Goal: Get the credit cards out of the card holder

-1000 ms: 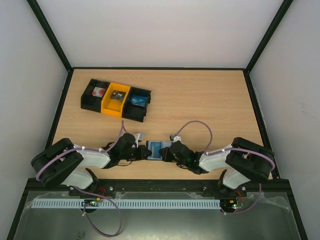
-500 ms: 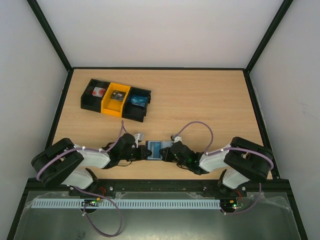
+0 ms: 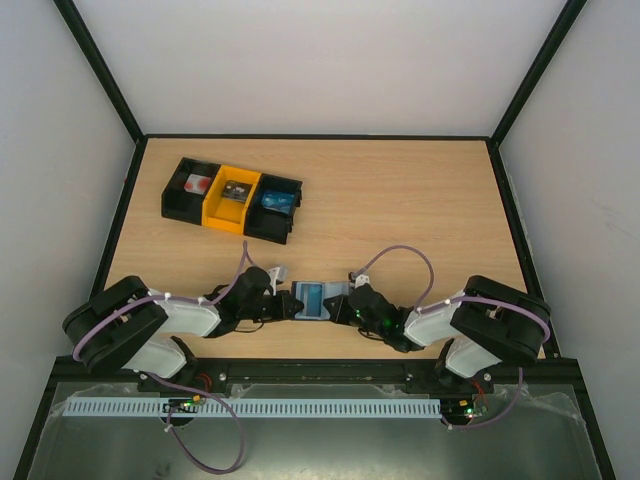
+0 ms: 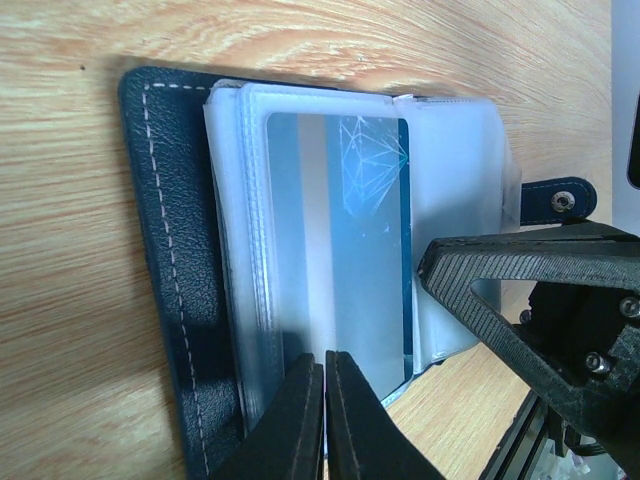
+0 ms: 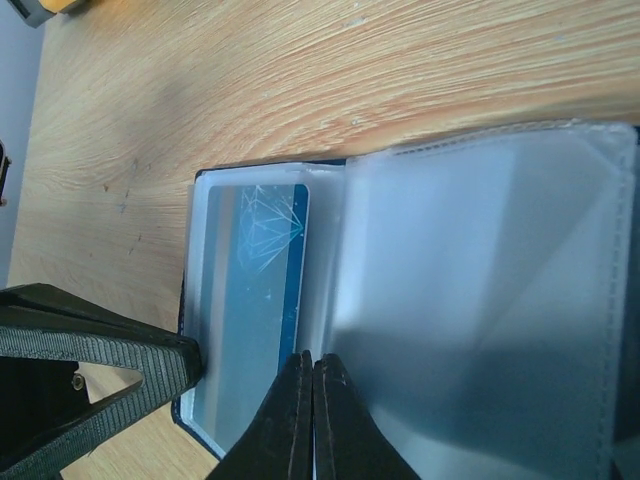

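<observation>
Seeing my left pincer (image 4: 322,358) and right pincer (image 5: 307,358) both clenched at the black stitched card holder's (image 4: 175,250) clear sleeves (image 5: 480,300), I fear dragging it whole, bright blue credit card (image 4: 340,250) trapped.

Top view: bright, even, diffuse overhead light; pale walls near washed out; short soft shadows on the table (image 3: 400,200). Frame lines bow slightly at the edges. Wrist views: wood grain sharp, white glare on the sleeves (image 5: 480,300), which look slightly blurred; card (image 4: 340,250) hazed.
</observation>
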